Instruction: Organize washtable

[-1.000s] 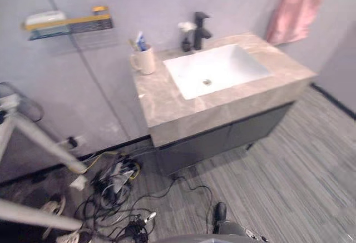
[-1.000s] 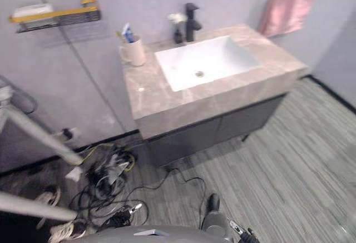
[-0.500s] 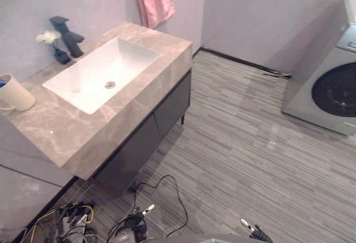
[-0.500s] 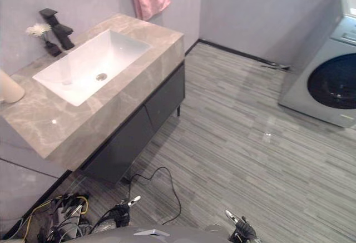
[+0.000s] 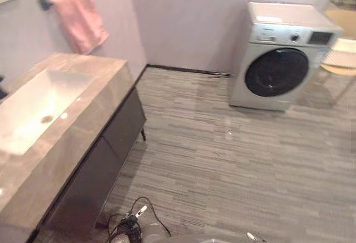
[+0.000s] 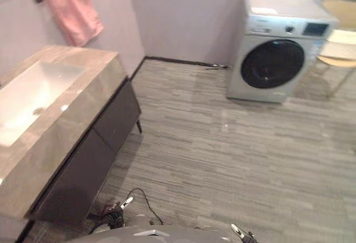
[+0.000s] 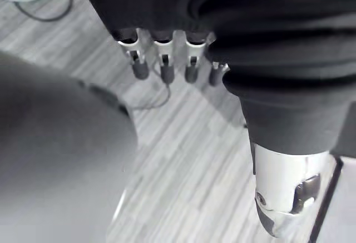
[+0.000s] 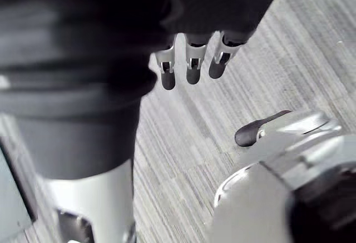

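Grey marble washtable (image 5: 95, 95) at left, white rectangular basin (image 5: 33, 107) sunk in its top, pink towel (image 5: 82, 20) hanging behind it, silver front-loading washing machine (image 5: 278, 59) well apart, far right.

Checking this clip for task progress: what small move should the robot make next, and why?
Probably keep turning right, away from the washtable. It sits at the left edge of the head views, while the floor and the washing machine take the middle. The left hand and the right hand hang open over the floor, holding nothing.
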{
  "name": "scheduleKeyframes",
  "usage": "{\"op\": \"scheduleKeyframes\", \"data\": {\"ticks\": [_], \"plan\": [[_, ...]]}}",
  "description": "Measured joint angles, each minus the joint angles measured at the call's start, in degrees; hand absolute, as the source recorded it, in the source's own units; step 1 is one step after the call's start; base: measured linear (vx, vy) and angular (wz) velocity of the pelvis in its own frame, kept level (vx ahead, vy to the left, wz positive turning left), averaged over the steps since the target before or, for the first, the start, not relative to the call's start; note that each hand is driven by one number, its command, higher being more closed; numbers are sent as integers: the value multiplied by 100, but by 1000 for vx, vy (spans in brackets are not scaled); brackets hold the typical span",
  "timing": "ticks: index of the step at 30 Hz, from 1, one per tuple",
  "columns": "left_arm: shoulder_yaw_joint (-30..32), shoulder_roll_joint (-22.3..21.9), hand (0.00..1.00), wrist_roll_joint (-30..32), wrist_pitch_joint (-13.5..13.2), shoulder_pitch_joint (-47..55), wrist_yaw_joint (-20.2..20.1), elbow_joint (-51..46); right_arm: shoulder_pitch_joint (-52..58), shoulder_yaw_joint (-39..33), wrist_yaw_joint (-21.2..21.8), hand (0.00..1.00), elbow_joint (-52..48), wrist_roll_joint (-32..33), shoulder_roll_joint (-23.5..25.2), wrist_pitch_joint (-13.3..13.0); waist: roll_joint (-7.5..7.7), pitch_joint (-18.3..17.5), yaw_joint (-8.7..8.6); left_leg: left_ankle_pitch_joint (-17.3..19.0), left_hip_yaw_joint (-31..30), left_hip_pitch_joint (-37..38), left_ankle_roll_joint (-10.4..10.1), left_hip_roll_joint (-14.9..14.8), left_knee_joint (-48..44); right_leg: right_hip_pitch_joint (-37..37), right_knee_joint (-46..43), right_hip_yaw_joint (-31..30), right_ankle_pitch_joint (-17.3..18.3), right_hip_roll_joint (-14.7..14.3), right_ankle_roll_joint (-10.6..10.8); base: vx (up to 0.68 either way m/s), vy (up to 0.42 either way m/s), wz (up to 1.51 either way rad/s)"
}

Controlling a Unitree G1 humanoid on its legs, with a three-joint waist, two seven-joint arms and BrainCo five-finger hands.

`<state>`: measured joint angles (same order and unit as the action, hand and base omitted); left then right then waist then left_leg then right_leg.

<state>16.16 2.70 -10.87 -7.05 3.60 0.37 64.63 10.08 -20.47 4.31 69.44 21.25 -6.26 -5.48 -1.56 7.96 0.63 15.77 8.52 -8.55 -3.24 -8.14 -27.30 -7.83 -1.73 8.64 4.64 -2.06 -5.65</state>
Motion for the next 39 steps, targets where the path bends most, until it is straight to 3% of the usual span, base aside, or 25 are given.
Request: {"op": "scheduleKeyframes", "data": {"ticks": [2, 3, 4, 5, 9, 10, 12, 15, 17, 18, 20, 21, 22, 23, 25, 26, 28, 29, 30, 32, 33, 34, 35, 37, 39], "plan": [[222, 6, 0, 6, -15, 111, -31, -18, 30, -28, 19, 0, 1, -6, 6, -6, -52, -3, 56, -198, -1041, -132, -261, 318, 756, 36, -13, -534, 3, -90, 9, 53, 72, -176], [320, 5, 0, 8, 25, 200, -54, 53, 30, -29, 33, 0, -2, -18, -8, -12, -143, 7, 137, -280, -1541, -142, -199, 300, 864, 67, -130, -907, 10, -217, 46, 39, 93, -204], [365, -14, 0, 8, 55, 297, -74, 88, 40, -26, 39, 0, -8, -32, -34, -11, -207, -2, 146, -341, -1587, -135, -106, 230, 814, 73, -220, -1055, 39, -302, 96, 73, 157, -198], [367, -47, 0, 8, 99, 495, -96, 185, 87, -6, 44, 0, -28, -46, -67, -10, -331, -67, 148, -657, -1477, -54, -120, 89, 695, 74, -401, -1343, 153, -433, 195, 198, 208, -149], [104, 188, 0, 23, 170, 498, -95, 270, 211, 91, 79, 0, -232, -47, 124, -13, 39, -438, 2, -696, -802, 30, -98, 242, 1086, 641, -943, -1862, 598, -107, 440, 274, 156, -83], [-123, 273, 0, 35, 171, 371, -82, 268, 114, 260, 86, 0, -254, -47, 117, -12, 151, -439, -5, -725, -248, 145, -53, 338, 1379, 1037, -1480, -1973, 745, 106, 617, 265, 130, -95], [-280, 304, 0, 64, 167, 361, -55, 268, 51, 294, 90, 0, -267, -54, 91, -14, 143, -435, -15, -690, 123, 293, -5, 341, 1508, 1340, -1940, -1928, 790, 148, 664, 224, 112, -112], [-537, 327, 0, 112, 158, 274, 28, 262, 40, 481, 94, 0, -420, -53, 52, -19, 85, -347, -82, -688, 1190, 955, 41, 234, 1839, 1671, -2452, -723, 752, 412, 681, 253, -37, -173], [-662, 338, 0, 110, 134, 115, 35, 265, -10, 487, 76, 0, -451, -50, 52, -36, -5, -282, -199, -688, 1937, 1366, 44, 101, 2146, 1707, -2392, 905, 641, 632, 585, 143, -200, -185], [-732, 329, 0, 107, 111, 14, 35, 232, -36, 479, 66, 0, -449, -53, 16, -42, -22, -244, -197, -689, 2411, 1618, 42, 38, 2345, 1787, -2431, 1784, 820, 746, 517, 44, -194, -201], [-740, 358, 0, 107, 62, -179, 32, 221, -94, 420, 56, 0, -420, -55, 74, -21, 82, -180, -197, -660, 3090, 1904, -4, 36, 2479, 1853, -2093, 2701, 785, 931, 543, 10, -161, -202], [-737, 349, 0, 109, 62, -270, 25, 230, -119, 314, 24, 0, -418, -56, 117, -15, 92, -182, -244, -627, 3427, 2037, -73, 13, 2535, 1829, -1903, 3149, 669, 924, 272, 68, -161, -161], [-733, 355, 0, 110, 62, -336, 23, 254, -156, 230, 5, 0, -418, -59, 142, -12, 111, -158, -301, -656, 3590, 2097, -131, -19, 2539, 1817, -1897, 3230, 642, 874, 195, 155, -182, -129], [-739, 252, 0, 114, 60, -444, 6, 259, -144, 81, -23, 0, -410, -71, 167, -8, 12, -99, -431, -747, 3785, 2186, -273, -54, 2549, 1766, -1880, 3217, 622, 771, 114, 224, -157, -75], [-705, 37, 0, 126, 52, -500, -27, 256, -59, -192, -47, 0, -367, -194, 185, 46, -57, -53, -502, -890, 3942, 2481, -503, -57, 2599, 1487, -1686, 3001, 784, 618, -235, 249, -113, -54], [-670, -69, 0, 125, 56, -492, -47, 251, -42, -294, -52, 0, -350, -221, 178, 111, -99, -79, -495, -931, 3968, 2611, -572, -128, 2411, 1300, -1468, 2860, 818, 468, -284, 222, -71, -43], [-642, -69, 0, 122, 67, -466, -96, 212, -74, -329, -44, 0, -357, -225, 205, 101, -15, -121, -509, -915, 3950, 2432, -648, -440, 1404, 1124, -1188, 2701, 813, 371, -251, 203, -108, -45], [-461, -94, 0, 119, 69, -405, -105, 161, -97, -293, -44, 0, -350, -225, 190, 99, 6, -120, -468, -898, 3903, 2134, -617, -935, 175, 932, -902, 2496, 731, 212, -191, 96, -159, -74], [-231, -128, 0, 114, 68, -259, -108, 61, -146, -214, -46, 0, -347, -228, 162, 95, -75, -77, -443, -878, 3726, 1744, -75, -1591, -1348, 703, -648, 2264, 665, -18, -236, 32, -146, -95], [-19, -123, 0, 112, 36, -28, -99, 26, -324, -185, -51, 0, -134, -227, 61, 71, -165, -48, -331, -648, 3182, 1240, 469, -2140, -3072, 441, -541, 1842, 646, -230, -270, -47, -102, -118], [43, -103, 0, 108, 10, -1, -84, -22, -382, -183, -53, 0, -109, -227, 53, 84, -133, -2, -295, -593, 2948, 1070, 481, -2131, -3354, 336, -525, 1689, 647, -236, -271, -184, -131, -146], [188, -33, 0, 106, 14, 19, -88, -36, -515, -186, -59, 0, 9, -225, 57, 76, -94, 65, -179, -396, 2289, 638, 317, -1817, -3547, 135, -486, 1321, 653, -172, -268, -231, -117, -108], [192, -17, 0, 103, 15, 41, -88, -39, -549, -181, -56, 0, 43, -225, 58, 74, -62, 81, -148, -333, 2099, 481, 225, -1674, -3487, 103, -478, 1201, 654, -137, -259, -383, -119, -143], [198, -13, 0, 11, -1, 124, -83, -181, -641, -189, -57, 0, 50, -221, 31, 66, -90, 108, -11, -95, 1612, -132, 193, -1212, -2912, -29, -444, 646, 689, 11, -206, -476, -63, -125], [193, 42, 0, 8, 2, 160, -83, -164, -658, -191, -52, 0, 38, -225, 35, 64, -75, 121, -10, -73, 1374, -518, 194, -774, -1546, -134, -438, 320, 803, 236, -19, -476, -15, -86]]}}
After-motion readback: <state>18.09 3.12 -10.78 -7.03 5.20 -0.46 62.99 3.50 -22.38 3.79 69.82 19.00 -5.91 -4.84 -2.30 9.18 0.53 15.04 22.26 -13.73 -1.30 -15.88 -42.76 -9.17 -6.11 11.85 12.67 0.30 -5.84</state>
